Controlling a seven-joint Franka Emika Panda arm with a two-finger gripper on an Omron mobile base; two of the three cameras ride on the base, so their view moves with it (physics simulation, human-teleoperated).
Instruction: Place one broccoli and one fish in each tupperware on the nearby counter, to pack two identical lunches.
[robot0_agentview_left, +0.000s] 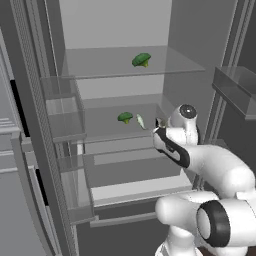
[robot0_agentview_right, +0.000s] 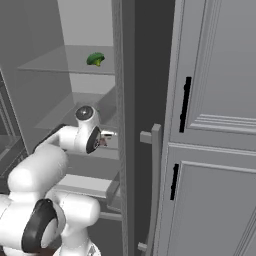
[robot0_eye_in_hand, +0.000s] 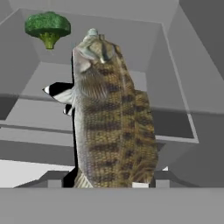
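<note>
The robot arm was made of glossy white rounded segments, joined by dark grey ring joints, with a round dark grey cap on the wrist.

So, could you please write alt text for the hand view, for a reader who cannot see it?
A brown-grey scaled fish stands close in front of the camera, between the two dark fingertips of the tool, over the grey glass shelves of an open fridge. A green broccoli lies further back, at the upper left.

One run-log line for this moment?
tool: shut on brown fish | place: open fridge | broccoli on upper shelf | second broccoli on middle shelf
</note>
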